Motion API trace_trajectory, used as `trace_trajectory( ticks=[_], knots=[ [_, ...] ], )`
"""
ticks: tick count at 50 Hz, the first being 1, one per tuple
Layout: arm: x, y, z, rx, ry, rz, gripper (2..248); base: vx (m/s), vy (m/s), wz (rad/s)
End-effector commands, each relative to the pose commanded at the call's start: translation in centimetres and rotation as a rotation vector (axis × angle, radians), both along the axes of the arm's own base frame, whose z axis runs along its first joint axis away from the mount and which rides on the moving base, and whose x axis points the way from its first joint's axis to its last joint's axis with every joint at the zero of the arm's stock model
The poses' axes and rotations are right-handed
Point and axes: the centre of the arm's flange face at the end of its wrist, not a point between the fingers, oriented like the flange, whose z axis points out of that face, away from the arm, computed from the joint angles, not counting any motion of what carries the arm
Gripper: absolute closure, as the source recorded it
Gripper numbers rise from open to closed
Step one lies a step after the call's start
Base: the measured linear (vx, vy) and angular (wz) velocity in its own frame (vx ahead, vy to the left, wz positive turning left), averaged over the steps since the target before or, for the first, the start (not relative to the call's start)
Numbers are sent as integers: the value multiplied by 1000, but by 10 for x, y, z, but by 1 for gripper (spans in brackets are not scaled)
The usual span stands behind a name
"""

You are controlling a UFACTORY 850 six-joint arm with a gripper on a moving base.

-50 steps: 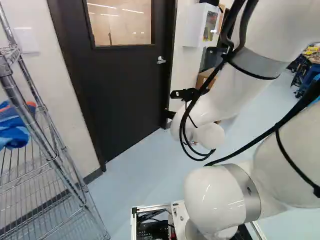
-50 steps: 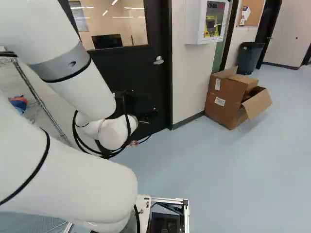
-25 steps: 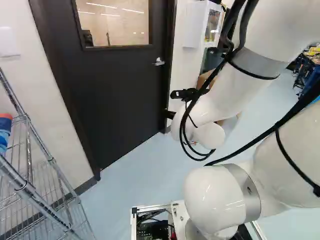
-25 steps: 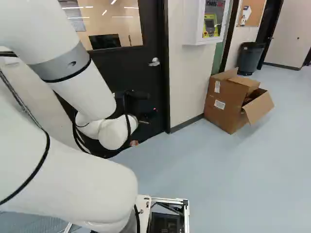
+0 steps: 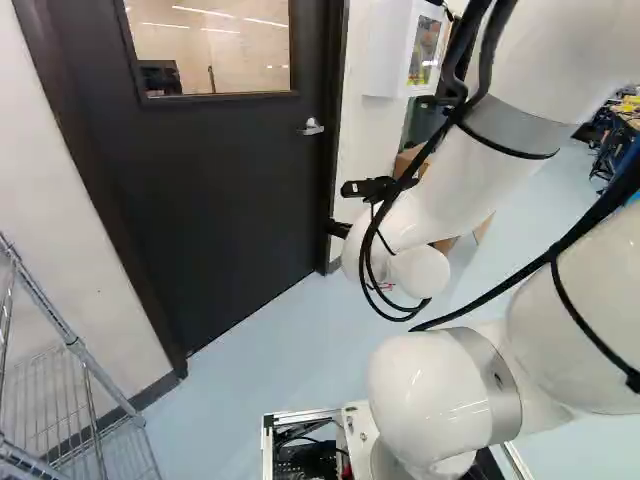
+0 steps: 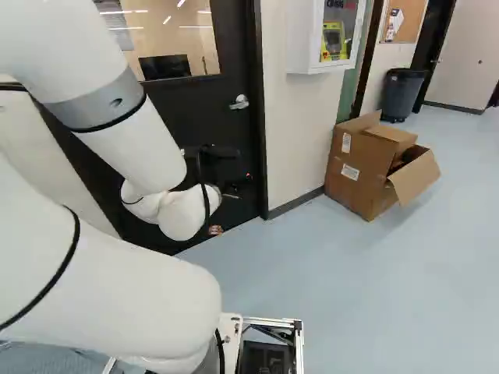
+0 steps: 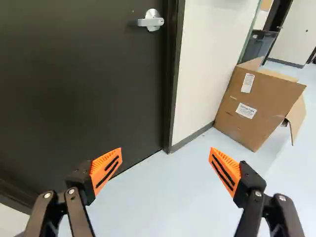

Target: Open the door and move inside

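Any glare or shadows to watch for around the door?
Left and right base views: bright light streaks across the door window; left base view: small highlights on the arm's glossy shell; wrist view: faint shadow on the door beside the handle, which itself reads clearly.

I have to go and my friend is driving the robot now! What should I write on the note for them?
Gripper: open, nothing held, not touching the handle.
Where: the door is ahead; its silver handle is near the door's edge, beyond the fingers. A cardboard box is on the floor past the handle side; a wire shelf is at the left of the left base view.
Done: the arm faces the door, which is shut.
Left: reach the handle, turn it, open the door, go in.
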Motion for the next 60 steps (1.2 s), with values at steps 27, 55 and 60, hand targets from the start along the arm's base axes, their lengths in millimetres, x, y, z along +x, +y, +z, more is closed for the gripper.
trace_trajectory(
  ticks=[27, 55, 60],
  knots=[
    [0, 0, 0, 0, 0, 0, 3, 130, -42, 228],
    [0, 0, 0, 0, 0, 0, 3, 118, -13, 271],
    [0, 0, 0, 0, 0, 0, 3, 113, -8, 260]
  ],
)
